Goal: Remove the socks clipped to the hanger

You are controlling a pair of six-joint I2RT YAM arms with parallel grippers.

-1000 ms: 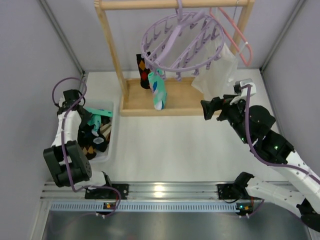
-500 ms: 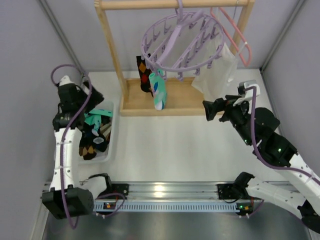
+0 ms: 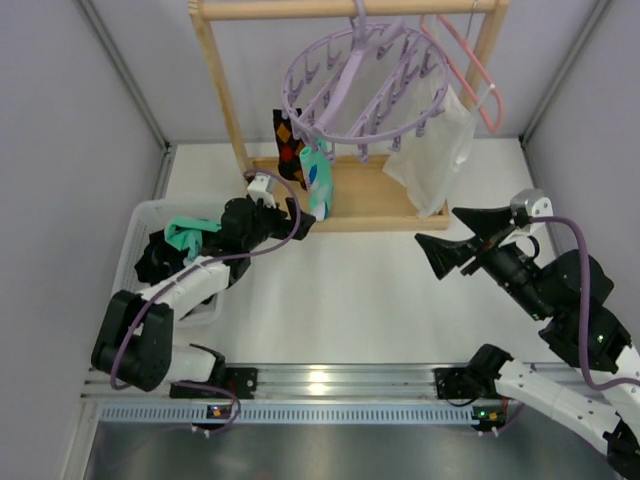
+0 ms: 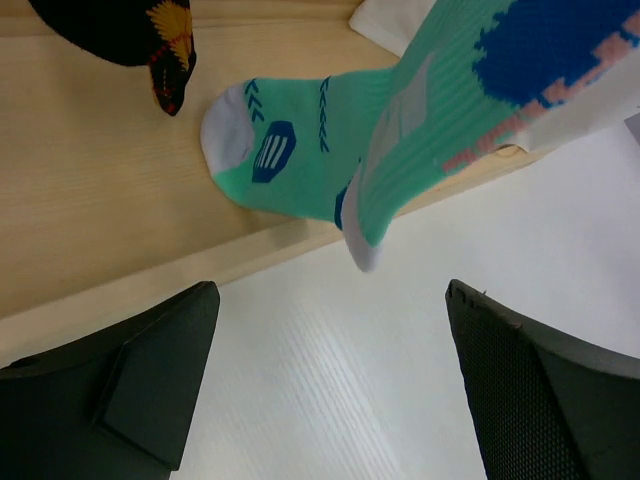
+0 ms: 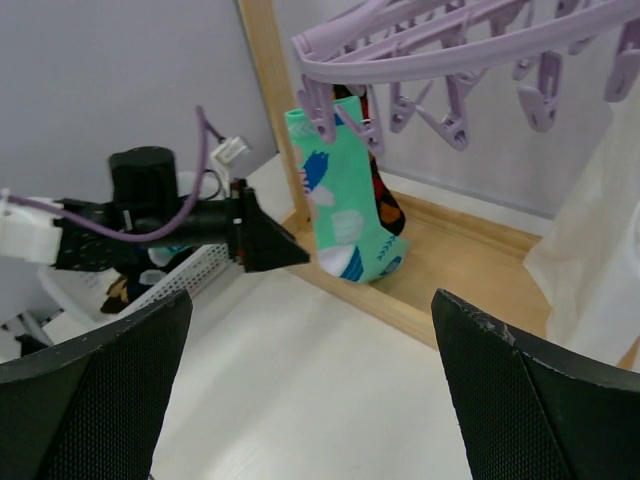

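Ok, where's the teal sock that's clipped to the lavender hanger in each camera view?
Top external: teal sock hangs at upper centre, below the hanger's near-left rim, over the wooden base.
Left wrist: teal sock fills the upper right, its white toe pointing left over the wooden base.
Right wrist: teal sock at centre, wooden base to its right.
Shared landmark: the wooden base.
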